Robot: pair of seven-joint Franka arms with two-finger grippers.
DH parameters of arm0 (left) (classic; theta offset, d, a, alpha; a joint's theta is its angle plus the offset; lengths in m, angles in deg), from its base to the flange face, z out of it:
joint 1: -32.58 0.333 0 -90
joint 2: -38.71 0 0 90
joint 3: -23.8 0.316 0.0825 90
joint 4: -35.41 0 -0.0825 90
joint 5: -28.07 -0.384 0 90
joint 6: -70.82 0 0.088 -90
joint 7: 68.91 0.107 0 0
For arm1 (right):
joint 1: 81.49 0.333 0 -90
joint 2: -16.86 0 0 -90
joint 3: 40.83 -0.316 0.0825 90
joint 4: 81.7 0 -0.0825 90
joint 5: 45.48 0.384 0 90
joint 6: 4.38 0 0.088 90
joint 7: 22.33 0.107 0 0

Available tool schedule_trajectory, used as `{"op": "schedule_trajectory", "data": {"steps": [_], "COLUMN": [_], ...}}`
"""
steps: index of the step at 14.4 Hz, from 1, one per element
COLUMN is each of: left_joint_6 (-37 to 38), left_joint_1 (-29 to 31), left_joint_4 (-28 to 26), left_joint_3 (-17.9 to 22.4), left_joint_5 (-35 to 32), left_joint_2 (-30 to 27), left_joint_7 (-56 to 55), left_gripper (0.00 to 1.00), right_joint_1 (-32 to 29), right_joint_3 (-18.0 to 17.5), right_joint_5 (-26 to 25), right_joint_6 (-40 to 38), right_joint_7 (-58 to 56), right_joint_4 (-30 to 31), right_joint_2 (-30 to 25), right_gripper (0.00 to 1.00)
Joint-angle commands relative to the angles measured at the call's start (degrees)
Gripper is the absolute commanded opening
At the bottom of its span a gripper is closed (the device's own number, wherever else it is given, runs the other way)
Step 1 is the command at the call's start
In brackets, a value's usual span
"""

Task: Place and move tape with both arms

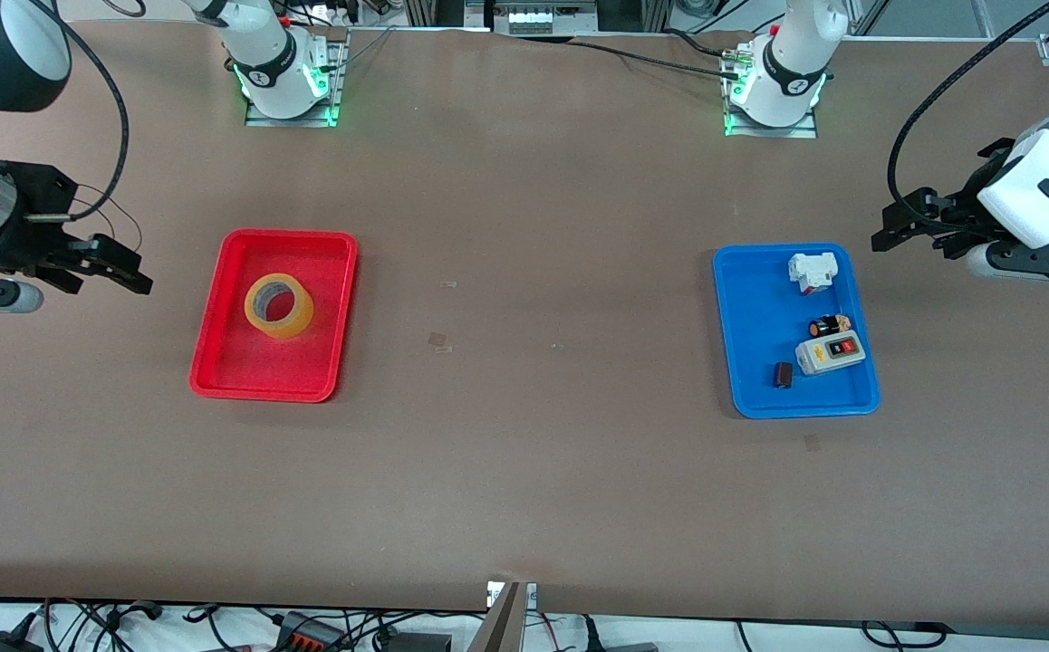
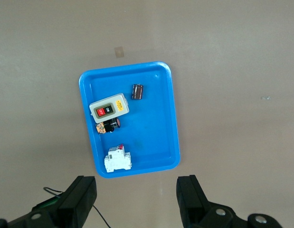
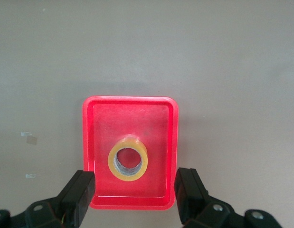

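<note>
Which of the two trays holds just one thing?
The red tray, toward the right arm's end: only the tape lies in it. The blue tray holds several small parts.

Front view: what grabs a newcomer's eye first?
Two bright plastic trays on the brown table: the red tray toward the right arm's end holds the yellowish translucent tape roll lying flat, and the blue tray toward the left arm's end holds small electrical parts. The open right pincer and left pincer hang at the table's ends.
</note>
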State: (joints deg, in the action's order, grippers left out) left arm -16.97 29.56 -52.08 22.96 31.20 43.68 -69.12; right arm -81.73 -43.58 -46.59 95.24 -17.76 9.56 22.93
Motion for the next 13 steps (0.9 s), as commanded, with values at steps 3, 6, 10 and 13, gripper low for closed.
{"op": "schedule_trajectory", "data": {"steps": [3, 6, 10, 13], "left_joint_6": [0.3, 0.3, 0.3, 0.3], "left_joint_1": [0.3, 0.3, 0.3, 0.3], "left_joint_4": [0.4, 0.4, 0.4, 0.4], "left_joint_3": [-0.2, -0.2, -0.2, -0.2], "left_joint_5": [-0.8, -0.8, -0.8, -0.8], "left_joint_2": [0.0, 0.0, 0.0, -0.1], "left_joint_7": [1.0, 1.1, 1.1, 1.1], "left_gripper": [1.00, 1.00, 1.00, 1.00], "right_joint_1": [-0.1, -0.1, 0.0, 0.0], "right_joint_3": [-0.2, -0.2, -0.2, -0.2], "right_joint_5": [0.5, 0.6, 0.5, 0.6], "right_joint_6": [-1.9, -2.9, -5.3, -6.0], "right_joint_7": [0.7, 1.0, 1.6, 1.7], "right_joint_4": [-0.9, -1.6, -2.8, -1.9], "right_joint_2": [-1.9, -1.9, -1.8, -3.1], "right_gripper": [0.99, 0.99, 0.99, 0.99]}}
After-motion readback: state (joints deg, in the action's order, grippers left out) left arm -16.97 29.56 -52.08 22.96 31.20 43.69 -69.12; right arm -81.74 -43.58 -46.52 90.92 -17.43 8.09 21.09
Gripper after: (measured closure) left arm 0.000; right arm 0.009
